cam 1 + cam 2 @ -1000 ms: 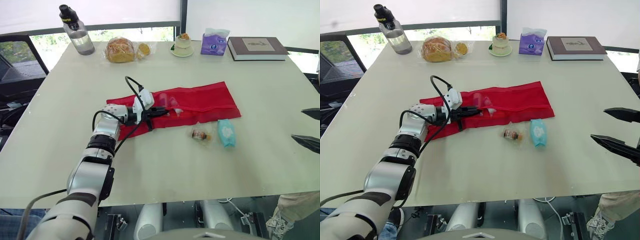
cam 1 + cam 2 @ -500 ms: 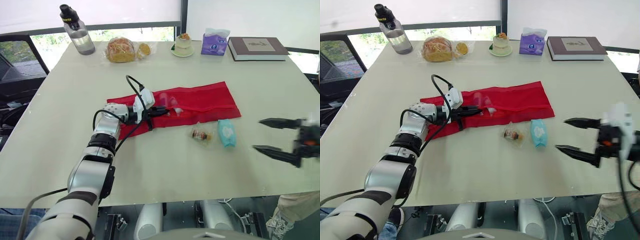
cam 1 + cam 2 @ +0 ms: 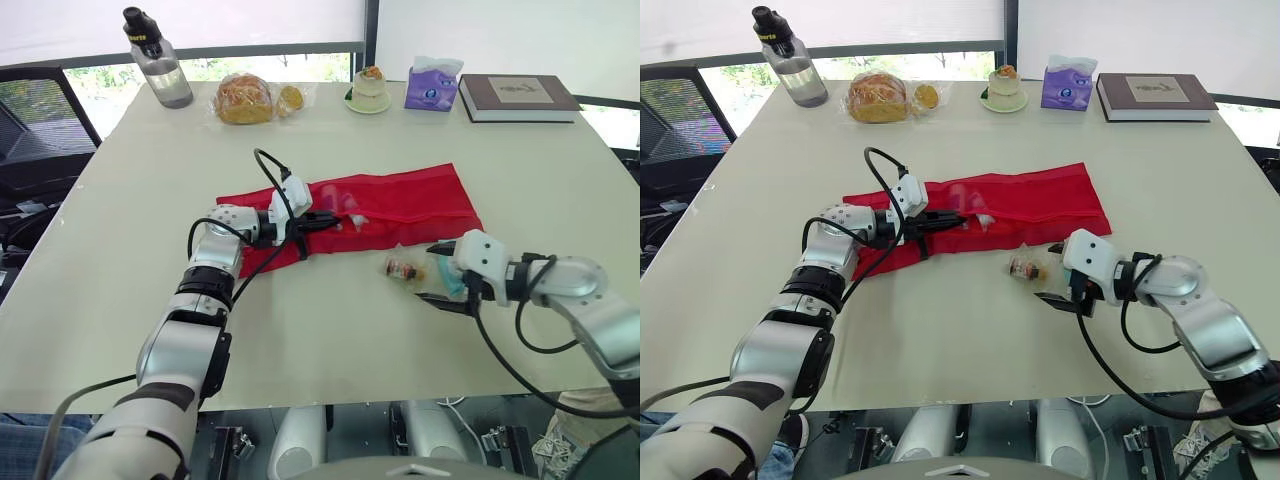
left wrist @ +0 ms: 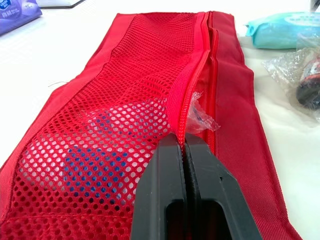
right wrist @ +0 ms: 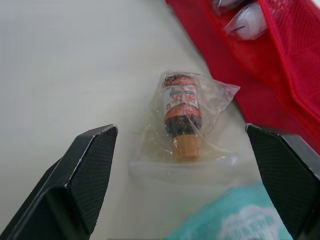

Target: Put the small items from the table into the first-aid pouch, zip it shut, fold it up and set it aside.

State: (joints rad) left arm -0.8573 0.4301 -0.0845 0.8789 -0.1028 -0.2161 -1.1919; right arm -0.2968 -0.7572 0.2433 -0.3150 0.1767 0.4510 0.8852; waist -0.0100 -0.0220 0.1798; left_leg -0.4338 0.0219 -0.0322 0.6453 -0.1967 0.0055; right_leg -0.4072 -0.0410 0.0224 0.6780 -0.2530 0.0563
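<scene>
In the head views, the left gripper [image 3: 325,222] is seen clamped on the zipper edge of the red first-aid pouch's opening, just as it was a second ago. Neither has been shifted. The right gripper [image 3: 428,272] has been brought in. A second ago only its fingertips were seen at the table's right edge, and half a second ago it was held well apart from the loose items. Now it is spread wide just in front of the pouch. The teal wipes pack [image 3: 445,272] is partly covered by it, between its fingers. The bagged small bottle [image 3: 402,268] lies just beyond its fingertips, toward the left gripper. Both items have been left where they were, on the table outside the pouch.

In the left wrist view, the two fingers are pressed together on the zipper edge of the mesh opening. A blue item [image 4: 85,165] is seen through the mesh beside them, and a clear wrapper [image 4: 200,117] pokes out just past the tips.

In the right wrist view, the fingers are held far apart with nothing gripped. The bottle lies ahead of them, untouched, the teal pack lies nearer the palm, and the pouch edge lies just beyond the bottle.
</scene>
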